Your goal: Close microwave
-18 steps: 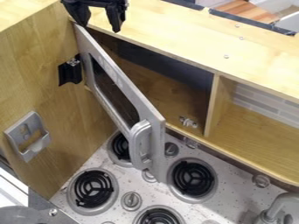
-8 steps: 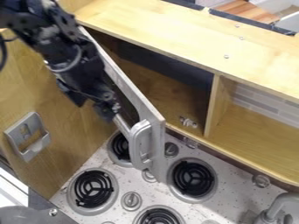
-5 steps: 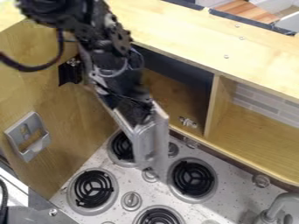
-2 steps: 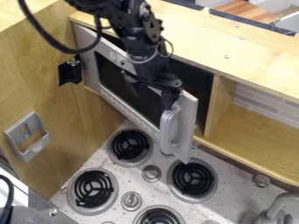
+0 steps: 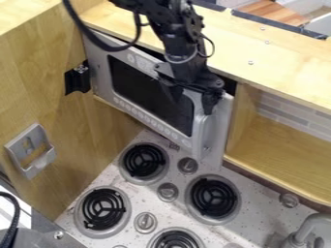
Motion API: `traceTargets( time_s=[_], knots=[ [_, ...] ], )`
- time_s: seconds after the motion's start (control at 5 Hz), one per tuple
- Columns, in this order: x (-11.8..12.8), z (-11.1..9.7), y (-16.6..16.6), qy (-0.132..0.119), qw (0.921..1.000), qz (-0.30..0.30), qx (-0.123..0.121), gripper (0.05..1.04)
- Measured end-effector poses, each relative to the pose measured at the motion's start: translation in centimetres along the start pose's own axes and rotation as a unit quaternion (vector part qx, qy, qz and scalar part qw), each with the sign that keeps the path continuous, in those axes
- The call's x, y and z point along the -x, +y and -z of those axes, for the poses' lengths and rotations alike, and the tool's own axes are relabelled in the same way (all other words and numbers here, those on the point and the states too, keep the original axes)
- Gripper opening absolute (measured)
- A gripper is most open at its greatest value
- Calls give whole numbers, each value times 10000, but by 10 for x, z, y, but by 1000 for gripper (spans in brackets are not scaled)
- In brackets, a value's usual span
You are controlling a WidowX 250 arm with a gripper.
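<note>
At the near edge of my view, a black coil burner [image 5: 174,240] sits on the speckled surface [image 5: 200,223], with a grey faucet [image 5: 315,224] at the right corner. Three more coil burners and several round knobs lie farther back. On the wooden side panel [image 5: 97,140] to the left, I see a silver holder [image 5: 30,151].

Beyond the burners, the microwave door [image 5: 103,80] is partly closed, its free right side standing out from the cabinet. My end effector [image 5: 190,105] hangs at the door's upper right, its fingers spread wide and holding nothing: one is in front of the dark window [image 5: 145,92], the other by the top of the handle [image 5: 207,133]. To the right of the door is an open wooden compartment [image 5: 278,145]. Farther off, the black arm [image 5: 178,38] crosses the pale cabinet top [image 5: 259,68], with a striped wooden board [image 5: 271,10] behind it.
</note>
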State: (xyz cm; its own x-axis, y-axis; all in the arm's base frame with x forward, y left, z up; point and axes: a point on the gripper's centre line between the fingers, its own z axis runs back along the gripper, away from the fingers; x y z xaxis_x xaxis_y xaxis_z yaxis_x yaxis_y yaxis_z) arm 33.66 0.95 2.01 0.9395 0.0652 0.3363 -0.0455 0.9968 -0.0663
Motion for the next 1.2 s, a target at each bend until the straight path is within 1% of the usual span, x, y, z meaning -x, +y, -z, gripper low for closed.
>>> traceTargets(
  time_s=[0.2,0.4,0.6,1.0,1.2],
  knots=[
    [-11,7,-3,-95,9999,-111,4,999],
    [-19,7,-6,-179,9995,-249,89,999],
    [-30,3,-9,-278,9989,-333,178,999],
    [-33,2,-15,-187,9981,-483,345,999],
    [-33,2,-12,-182,9987,-383,282,999]
  ],
)
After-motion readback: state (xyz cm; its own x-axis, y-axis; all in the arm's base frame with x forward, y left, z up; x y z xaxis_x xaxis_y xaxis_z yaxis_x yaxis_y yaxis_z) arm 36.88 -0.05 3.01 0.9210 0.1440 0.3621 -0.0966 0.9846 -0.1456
